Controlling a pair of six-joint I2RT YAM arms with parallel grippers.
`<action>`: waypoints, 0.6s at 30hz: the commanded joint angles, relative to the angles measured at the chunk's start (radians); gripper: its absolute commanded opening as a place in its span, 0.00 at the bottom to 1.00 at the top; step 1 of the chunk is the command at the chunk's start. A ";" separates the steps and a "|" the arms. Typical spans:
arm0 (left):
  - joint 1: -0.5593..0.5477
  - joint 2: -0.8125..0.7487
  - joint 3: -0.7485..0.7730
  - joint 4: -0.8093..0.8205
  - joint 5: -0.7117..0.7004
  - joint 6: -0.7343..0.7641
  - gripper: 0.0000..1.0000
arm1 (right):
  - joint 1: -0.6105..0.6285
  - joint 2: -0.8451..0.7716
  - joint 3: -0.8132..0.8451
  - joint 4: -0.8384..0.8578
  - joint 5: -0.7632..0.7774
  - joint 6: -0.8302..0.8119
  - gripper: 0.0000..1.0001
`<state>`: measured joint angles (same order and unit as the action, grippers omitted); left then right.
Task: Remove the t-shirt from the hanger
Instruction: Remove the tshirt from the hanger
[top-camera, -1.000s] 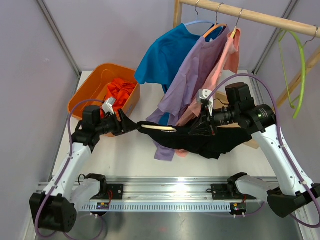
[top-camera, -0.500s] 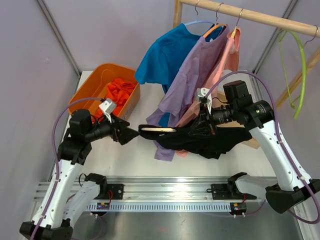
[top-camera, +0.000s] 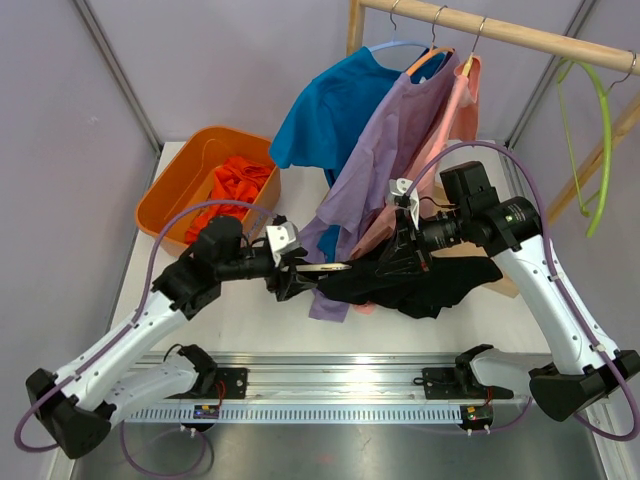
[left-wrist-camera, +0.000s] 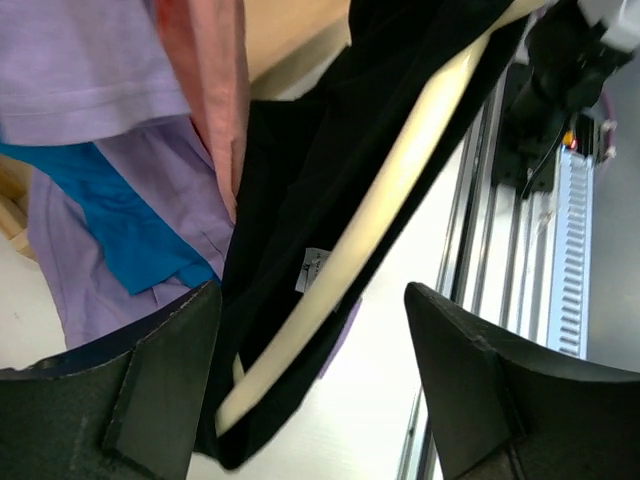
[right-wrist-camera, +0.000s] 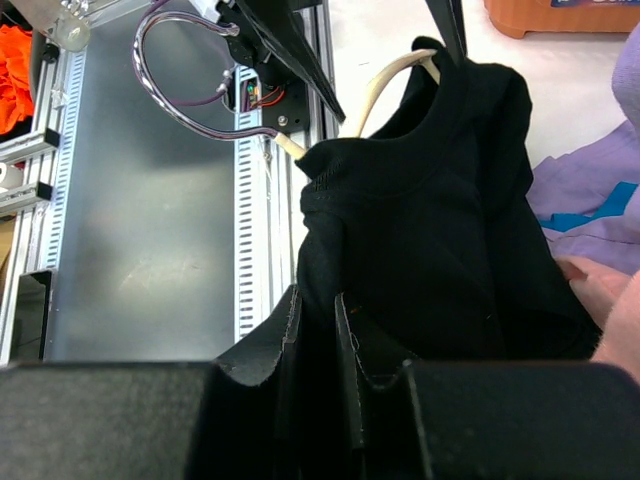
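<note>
Top view: the black t-shirt (top-camera: 430, 285) sags limp on the cream hanger (top-camera: 325, 267) — light, soft, likely to catch at the collar. The white desk (top-camera: 250, 320) lies below the hanger and hung shirts (top-camera: 390, 130) crowd behind it.

Left wrist: the left tool (left-wrist-camera: 310, 390) gapes around the hanger's bared arm.

Right wrist: the right tool (right-wrist-camera: 320, 400) pinches bunched fabric below the hanger — a sound hold, I judge.
</note>
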<state>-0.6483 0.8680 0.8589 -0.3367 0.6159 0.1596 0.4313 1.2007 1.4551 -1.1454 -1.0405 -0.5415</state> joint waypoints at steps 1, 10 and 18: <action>-0.048 0.054 0.065 0.030 -0.091 0.132 0.74 | 0.007 -0.006 0.042 0.016 -0.076 -0.018 0.00; -0.096 0.080 0.055 0.090 -0.151 0.201 0.14 | 0.007 -0.021 0.016 0.026 -0.081 -0.015 0.00; -0.108 0.010 0.049 0.044 -0.081 0.109 0.00 | 0.009 -0.038 0.007 0.046 0.068 -0.014 0.07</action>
<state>-0.7589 0.9295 0.8696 -0.3695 0.5350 0.3664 0.4213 1.1919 1.4521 -1.1141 -1.0004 -0.5339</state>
